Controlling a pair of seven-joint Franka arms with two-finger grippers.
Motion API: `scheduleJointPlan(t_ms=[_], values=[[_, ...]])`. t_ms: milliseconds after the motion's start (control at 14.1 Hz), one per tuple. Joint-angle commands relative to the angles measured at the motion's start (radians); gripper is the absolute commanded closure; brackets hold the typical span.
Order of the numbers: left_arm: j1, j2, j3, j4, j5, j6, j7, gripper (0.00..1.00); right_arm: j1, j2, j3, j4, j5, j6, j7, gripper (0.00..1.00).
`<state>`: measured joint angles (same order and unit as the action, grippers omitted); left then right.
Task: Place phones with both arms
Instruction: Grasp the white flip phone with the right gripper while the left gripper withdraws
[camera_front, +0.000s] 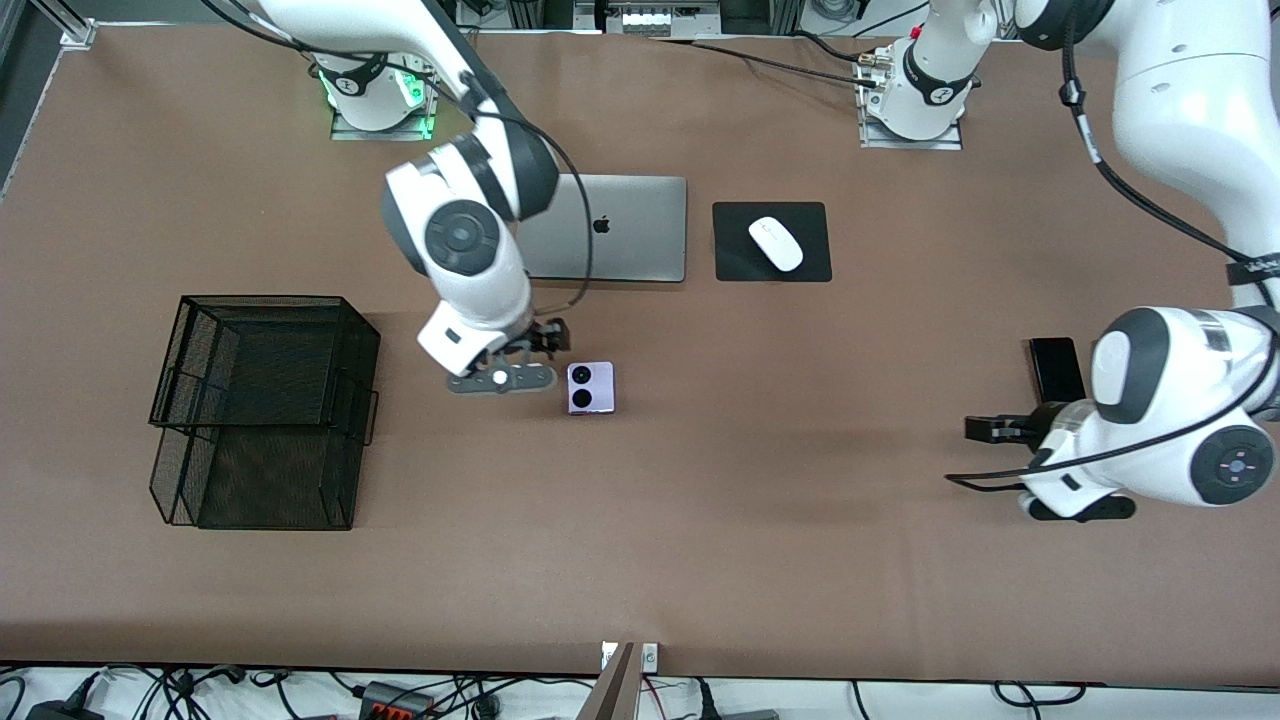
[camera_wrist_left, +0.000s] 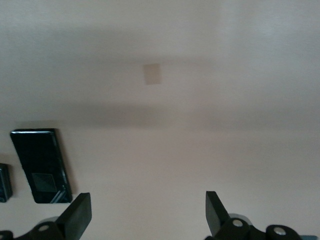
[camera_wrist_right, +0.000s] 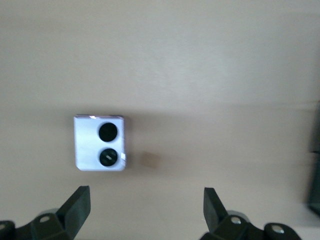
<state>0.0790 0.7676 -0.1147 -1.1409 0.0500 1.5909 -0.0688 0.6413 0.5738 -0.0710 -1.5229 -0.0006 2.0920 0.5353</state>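
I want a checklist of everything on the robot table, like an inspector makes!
Surface: brown table, flat.
Job's things: lavender phone lying flat, nearer the camera than the laptop; long black phone at the left arm's end, partly hidden by the arm; edge of another black phone beside it.
Clutter: closed silver laptop; white mouse on a black pad; black mesh basket at the right arm's end.
Grippers: right gripper open, beside the lavender phone; left gripper open, beside the long black phone.
Cables: black cables on both arms.
Surroundings: wires past the table's edge.
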Motion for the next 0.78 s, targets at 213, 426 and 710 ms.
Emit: scheduleJointPlan(t_ms=[213,426,710], values=[[0.051,-0.237,-0.022,-0.356,0.024,0.161,0.043,0.0,0.038,0.136,-0.01,0.038,0.108,0.154,0.057,0.0],[0.047,-0.306,-0.023,-0.347,0.024,0.089,0.093,0.0,0.069,0.184,-0.01,0.039,0.111,0.195,0.063,0.0],[0.05,-0.335,-0.045,-0.349,0.007,0.057,0.152,0.0,0.07,0.218,-0.007,0.038,0.11,0.24,0.06,0.0]])
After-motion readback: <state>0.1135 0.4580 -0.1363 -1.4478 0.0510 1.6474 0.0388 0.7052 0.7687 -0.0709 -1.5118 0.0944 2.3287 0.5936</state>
